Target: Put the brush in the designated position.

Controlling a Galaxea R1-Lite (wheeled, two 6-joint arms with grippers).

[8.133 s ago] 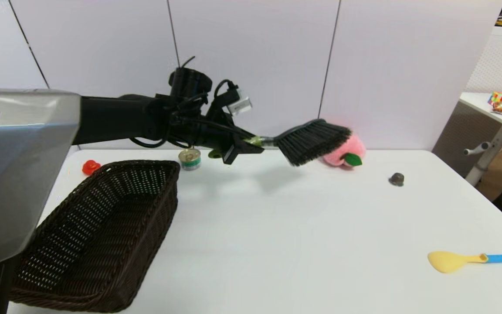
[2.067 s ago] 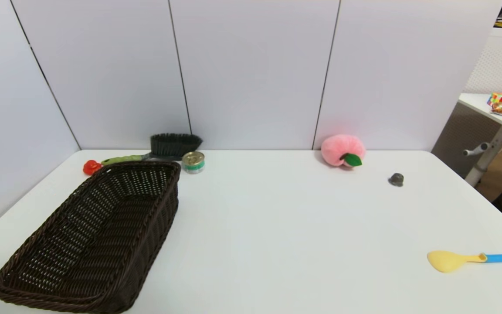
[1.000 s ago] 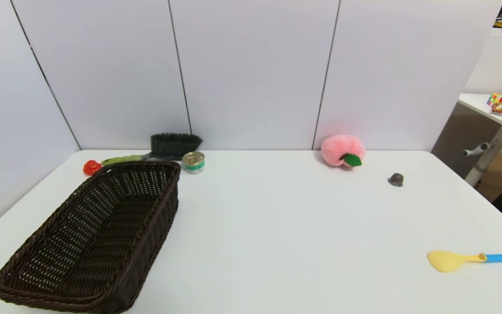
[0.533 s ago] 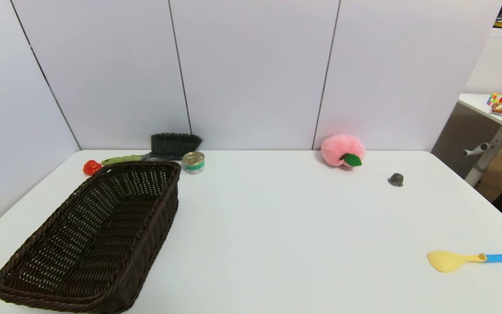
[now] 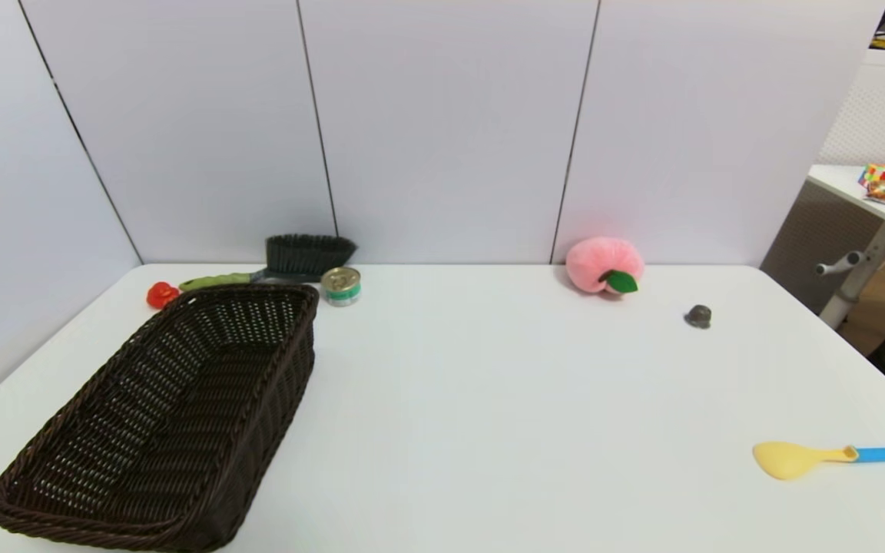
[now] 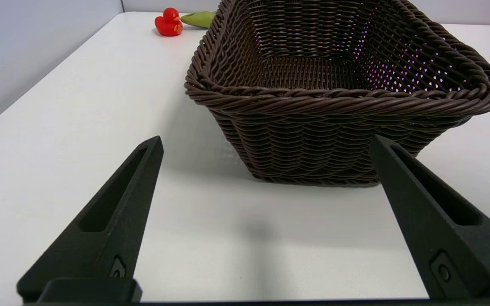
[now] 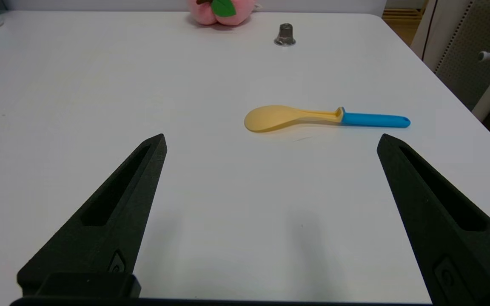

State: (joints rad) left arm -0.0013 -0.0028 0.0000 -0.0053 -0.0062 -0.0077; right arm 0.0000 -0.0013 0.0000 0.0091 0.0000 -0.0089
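The brush (image 5: 293, 261) lies at the table's far left edge against the wall, behind the brown wicker basket (image 5: 104, 491). Its lime-green handle points left toward a red toy duck (image 5: 160, 294), and its black bristles stand up beside a small tin can (image 5: 341, 285). In the left wrist view only the tip of the brush handle (image 6: 200, 18) shows past the basket (image 6: 343, 102). My left gripper (image 6: 266, 142) is open and empty, low over the table in front of the basket's near end. My right gripper (image 7: 270, 140) is open and empty near the front right. Neither arm shows in the head view.
A yellow spoon with a blue handle (image 5: 826, 458) lies at the front right, also seen as the spoon (image 7: 326, 118) ahead of my right gripper. A pink plush peach (image 5: 604, 266) and a small grey thimble-like object (image 5: 698, 316) sit at the back right.
The left arm, which held the brush in the air at first, has left it behind the basket and drawn back out of the head view. Nothing has moved in the last second.
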